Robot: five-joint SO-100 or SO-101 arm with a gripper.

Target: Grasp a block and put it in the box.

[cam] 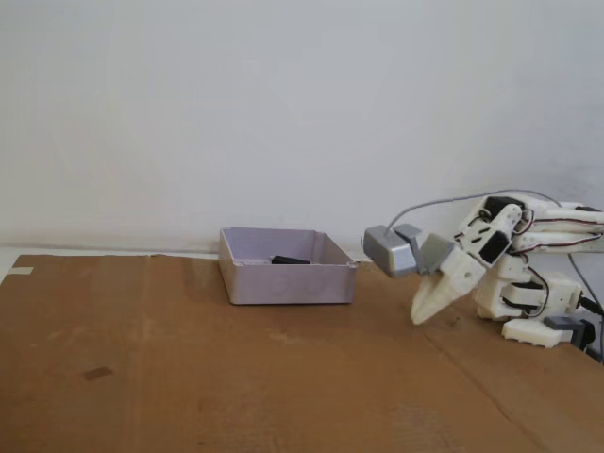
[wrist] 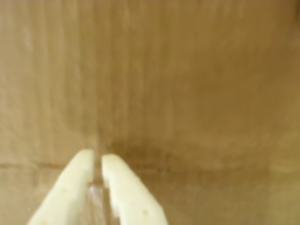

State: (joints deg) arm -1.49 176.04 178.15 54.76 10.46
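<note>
The pale lilac-grey box (cam: 283,281) stands at the back of the cardboard-covered table in the fixed view. A small black block (cam: 291,260) lies inside it, near the far wall. My gripper (cam: 421,313) hangs low over the table to the right of the box, tips pointing down-left. In the wrist view the gripper (wrist: 97,158) comes in from the bottom edge, its two cream fingers almost touching, with nothing between them and only brown cardboard beneath. Neither box nor block shows in the wrist view.
A shiny grey module (cam: 394,249) with a cable rides on the wrist. The white arm base (cam: 536,307) sits at the right edge. A white wall backs the brown cardboard surface (cam: 189,377).
</note>
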